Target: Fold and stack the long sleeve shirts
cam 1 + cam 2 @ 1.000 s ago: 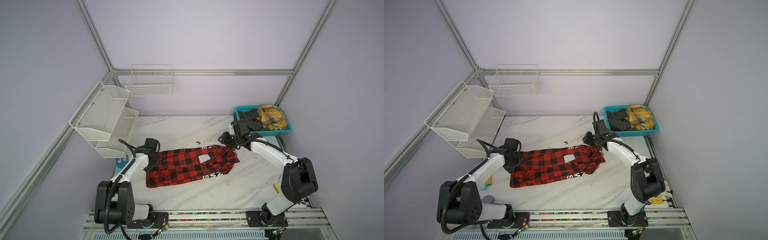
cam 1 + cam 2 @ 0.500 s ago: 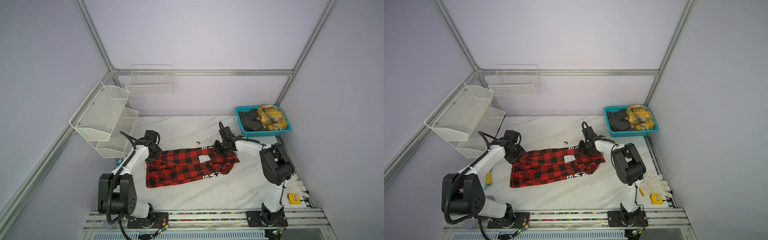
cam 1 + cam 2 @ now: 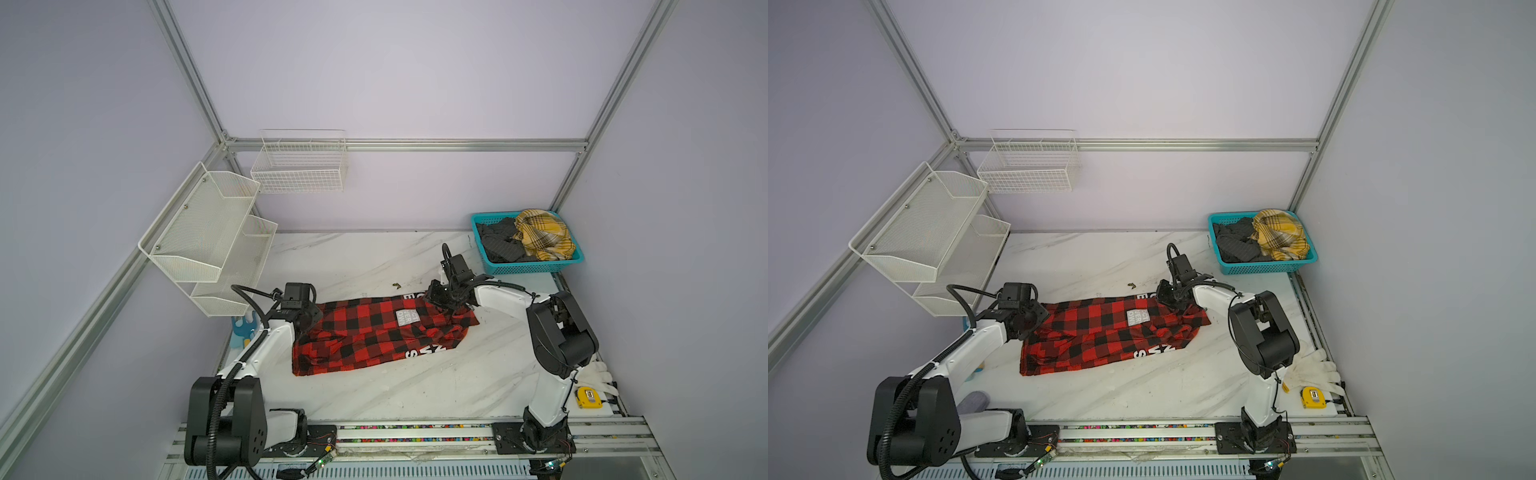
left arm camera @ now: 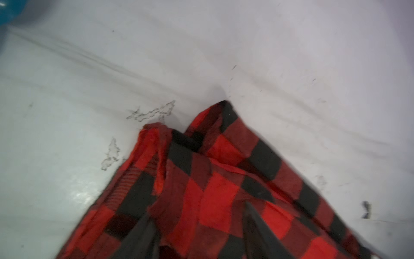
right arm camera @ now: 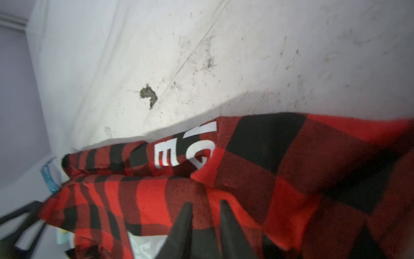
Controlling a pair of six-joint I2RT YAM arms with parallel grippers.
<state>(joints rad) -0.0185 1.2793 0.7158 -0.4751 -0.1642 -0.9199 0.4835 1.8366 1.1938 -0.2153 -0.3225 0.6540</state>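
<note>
Since a second ago right arm (image 3: 557, 332) is folding up: elbow now riding high by the worktop's (image 3: 374, 257) right edge instead of stretching low, uncovering the near right corner. Red-and-black check shirt (image 3: 374, 332) is staying put, lying flat across the worktop's middle, long axis running left to right, white block letters showing along its right end. Teal basket (image 3: 536, 269) is sitting in the far right corner, holding mustard plaid garment (image 3: 540, 235) beside dark grey garment (image 3: 498, 245), both bunched. Left gripper (image 4: 197, 209) is hovering over the shirt's far left corner, fingers spread wide above the cloth. Right gripper (image 5: 206, 203) is sitting over the shirt's far right corner by the letters, fingers parted by a narrow gap with red cloth showing through. Wrist view is blurry, so can't tell if the tips are touching cloth. White gloves (image 3: 596, 372) are lying at the near right corner, yellow tape measure (image 3: 588, 397) just beside them. Dark speck (image 3: 395, 285) is sitting on bare marble just beyond the shirt's far edge.
</note>
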